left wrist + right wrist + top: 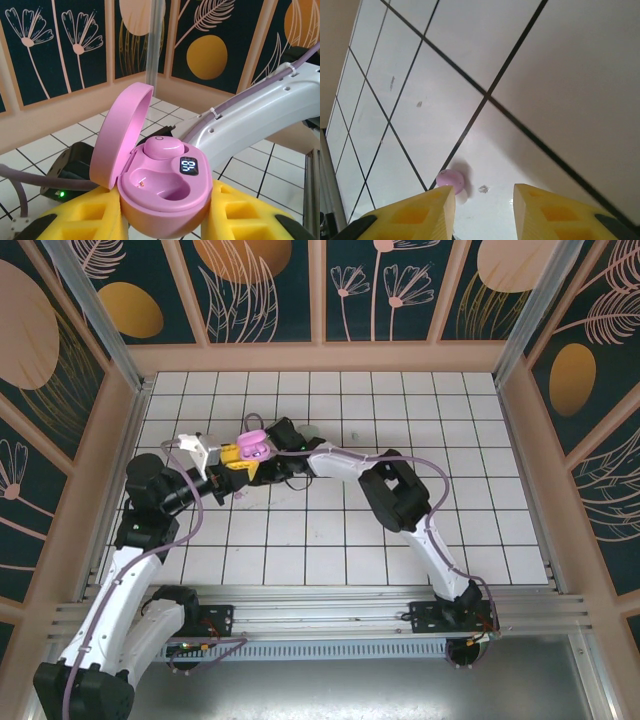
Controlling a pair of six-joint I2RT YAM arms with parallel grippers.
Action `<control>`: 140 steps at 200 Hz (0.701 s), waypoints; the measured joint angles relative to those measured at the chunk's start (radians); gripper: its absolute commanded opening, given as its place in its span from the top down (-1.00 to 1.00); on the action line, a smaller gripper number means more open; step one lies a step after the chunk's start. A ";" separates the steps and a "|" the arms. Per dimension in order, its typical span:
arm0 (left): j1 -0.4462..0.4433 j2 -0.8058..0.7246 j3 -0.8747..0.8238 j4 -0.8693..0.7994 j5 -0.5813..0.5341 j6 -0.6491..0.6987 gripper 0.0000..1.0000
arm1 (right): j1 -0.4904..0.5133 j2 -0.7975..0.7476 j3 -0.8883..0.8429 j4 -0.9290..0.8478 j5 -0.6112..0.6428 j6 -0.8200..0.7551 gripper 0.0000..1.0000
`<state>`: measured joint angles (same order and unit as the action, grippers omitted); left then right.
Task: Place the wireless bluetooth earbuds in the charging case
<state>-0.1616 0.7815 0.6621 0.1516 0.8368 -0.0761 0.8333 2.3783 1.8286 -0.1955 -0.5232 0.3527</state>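
One pink earbud [162, 147] sits in open pink case [165, 192], 12 o'clock socket [172, 150]; left gripper [165, 217] grasps case; second earbud [450, 180] loose at 10 o'clock of released right gripper [484, 210].

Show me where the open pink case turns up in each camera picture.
Top external: pink case left of centre, clamped in the left gripper.
Left wrist: pink case at bottom centre, lid open, between the yellow fingers.
Right wrist: white tiled floor with a small pink earbud beside the open right gripper.
Shared landmark: the white tiled floor with its dark grid lines.
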 measured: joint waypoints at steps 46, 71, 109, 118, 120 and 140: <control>0.000 0.062 0.095 -0.007 -0.005 -0.047 0.85 | 0.018 -0.052 -0.070 0.005 0.052 -0.153 0.29; 0.000 0.100 0.138 -0.014 -0.016 -0.053 0.85 | 0.026 -0.083 -0.157 0.032 0.074 -0.198 0.29; 0.000 0.153 0.187 -0.032 -0.050 -0.051 0.85 | 0.040 -0.109 -0.219 0.065 0.126 -0.257 0.30; 0.000 0.171 0.203 -0.034 -0.058 -0.048 0.86 | 0.050 -0.116 -0.220 0.065 0.146 -0.279 0.30; 0.000 0.174 0.206 -0.034 -0.061 -0.047 0.86 | 0.053 -0.117 -0.219 0.065 0.150 -0.283 0.30; 0.000 0.222 0.255 -0.041 -0.075 -0.035 0.87 | 0.088 -0.126 -0.209 0.064 0.190 -0.337 0.30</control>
<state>-0.1616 1.0039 0.9173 0.1108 0.7616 -0.1116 0.9215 2.2528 1.6192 -0.1314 -0.3336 0.0158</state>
